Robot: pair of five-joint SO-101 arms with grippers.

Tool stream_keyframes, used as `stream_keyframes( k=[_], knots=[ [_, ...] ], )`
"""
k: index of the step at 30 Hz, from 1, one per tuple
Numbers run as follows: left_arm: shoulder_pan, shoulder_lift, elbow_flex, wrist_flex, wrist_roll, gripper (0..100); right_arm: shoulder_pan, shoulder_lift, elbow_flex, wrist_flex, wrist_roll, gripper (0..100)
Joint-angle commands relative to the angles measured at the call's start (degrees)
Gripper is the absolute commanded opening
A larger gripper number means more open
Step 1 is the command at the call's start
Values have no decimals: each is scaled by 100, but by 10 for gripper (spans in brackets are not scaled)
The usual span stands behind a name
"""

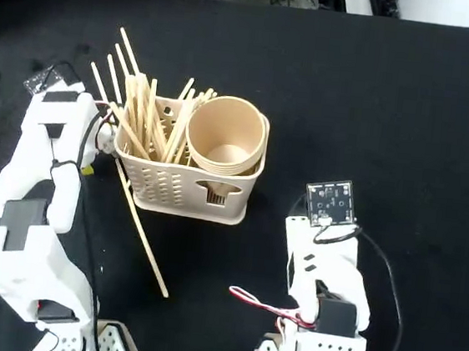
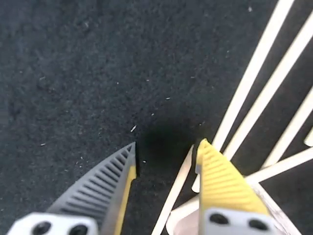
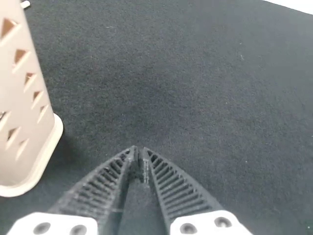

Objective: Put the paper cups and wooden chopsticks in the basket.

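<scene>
A beige slotted basket stands mid-table. Stacked paper cups sit in its right half, and several wooden chopsticks stick up out of its left half. One more chopstick slants from the basket's left side down onto the black cloth. My left gripper is open at the basket's left side, and that chopstick runs between its fingers close to the yellow one. Other chopsticks cross beyond it. My right gripper is shut on nothing, over the cloth right of the basket.
Black cloth covers the whole table. The left arm stands along the left side and the right arm at the front right. Cables and clutter lie beyond the far edge.
</scene>
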Motion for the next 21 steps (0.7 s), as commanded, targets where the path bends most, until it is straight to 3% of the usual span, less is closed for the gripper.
stream_keyframes(
  k=[1,16,21],
  knots=[
    [277,-299,-259,9,26,205,62,-321,-40,26,9,11],
    [593,615,-233,-35,26,201,70,-321,-40,26,9,11],
    [567,615,-233,-44,-53,84,79,-321,-40,26,9,11]
  ],
)
